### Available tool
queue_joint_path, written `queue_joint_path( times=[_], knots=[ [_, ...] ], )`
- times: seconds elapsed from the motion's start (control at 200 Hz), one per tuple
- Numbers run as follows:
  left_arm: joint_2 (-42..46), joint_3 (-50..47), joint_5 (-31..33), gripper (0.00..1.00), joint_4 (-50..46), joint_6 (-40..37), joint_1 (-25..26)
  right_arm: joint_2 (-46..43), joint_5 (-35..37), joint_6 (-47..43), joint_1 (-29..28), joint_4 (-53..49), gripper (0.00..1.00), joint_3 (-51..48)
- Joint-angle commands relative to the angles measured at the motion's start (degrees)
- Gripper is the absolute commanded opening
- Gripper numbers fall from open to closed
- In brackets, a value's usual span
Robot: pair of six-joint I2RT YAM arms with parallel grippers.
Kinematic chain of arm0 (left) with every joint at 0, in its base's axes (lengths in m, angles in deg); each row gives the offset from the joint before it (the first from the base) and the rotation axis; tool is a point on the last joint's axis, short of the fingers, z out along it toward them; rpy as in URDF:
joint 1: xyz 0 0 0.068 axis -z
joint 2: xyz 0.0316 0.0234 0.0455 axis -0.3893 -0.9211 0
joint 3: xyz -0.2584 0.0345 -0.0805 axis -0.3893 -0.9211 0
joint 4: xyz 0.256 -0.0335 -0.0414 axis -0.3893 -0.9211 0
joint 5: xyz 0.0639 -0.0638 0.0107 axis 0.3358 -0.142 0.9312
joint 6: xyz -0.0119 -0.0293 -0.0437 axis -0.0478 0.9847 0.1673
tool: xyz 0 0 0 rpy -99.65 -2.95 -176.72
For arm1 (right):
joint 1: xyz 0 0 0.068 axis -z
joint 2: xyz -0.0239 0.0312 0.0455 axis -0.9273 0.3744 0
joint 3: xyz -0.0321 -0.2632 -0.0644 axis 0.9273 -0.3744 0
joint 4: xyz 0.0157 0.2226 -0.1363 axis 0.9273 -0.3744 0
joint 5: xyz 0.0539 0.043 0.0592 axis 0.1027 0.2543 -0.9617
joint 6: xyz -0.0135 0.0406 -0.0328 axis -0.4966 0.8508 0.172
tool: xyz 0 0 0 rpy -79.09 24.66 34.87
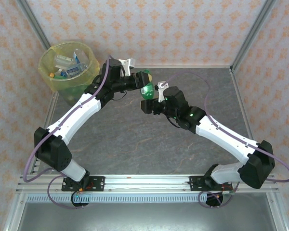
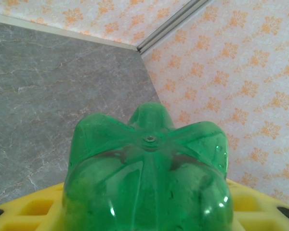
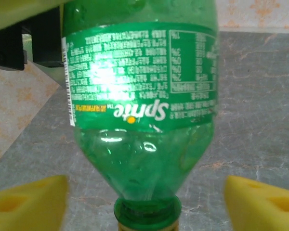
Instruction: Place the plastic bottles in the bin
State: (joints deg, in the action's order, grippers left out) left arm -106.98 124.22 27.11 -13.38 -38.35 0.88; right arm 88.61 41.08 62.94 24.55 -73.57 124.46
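Hanging over the desk [image 1: 135, 144], a green bottle [image 1: 145, 88] is clamped by the left gripper [image 1: 138, 81], jaws closed on it; right gripper [image 3: 144, 198] jaws gape wide around its neck; bin [image 1: 47, 72] near, beyond the left arm [image 1: 82, 108].

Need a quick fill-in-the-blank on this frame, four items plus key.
1. The bottle held up over the table is ___ plastic.
2. Its label reads ___.
3. The right gripper has its fingers ___, off the bottle's neck.
4. The bin sits at the table's far ___ corner.
Missing words: green; Sprite; open; left.
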Motion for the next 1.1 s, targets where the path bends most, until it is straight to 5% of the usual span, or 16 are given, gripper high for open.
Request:
queue_joint_path(
  times=[0.0, 0.491, 0.751, 1.091],
  knots=[
    [2.55, 3.42, 0.65, 0.49, -1.11, 0.08, -3.03, -2.45, 2.59, 0.94, -0.30, 0.44, 1.00, 0.80],
    [5.55, 13.41, 1.19, 0.49, -7.76, 2.09, -25.60, -6.47, 2.49, 2.41, -0.31, 4.33, 1.00, 0.19],
    [6.66, 11.89, 4.82, 0.48, -2.37, 10.37, -35.46, -6.47, -0.89, 2.79, -0.26, 7.46, 1.00, -0.01],
    [0.47, 25.03, 22.23, 0.49, -13.56, 5.47, -39.80, -6.47, -2.20, 2.39, -0.31, 10.99, 1.00, -1.47]
  ],
)
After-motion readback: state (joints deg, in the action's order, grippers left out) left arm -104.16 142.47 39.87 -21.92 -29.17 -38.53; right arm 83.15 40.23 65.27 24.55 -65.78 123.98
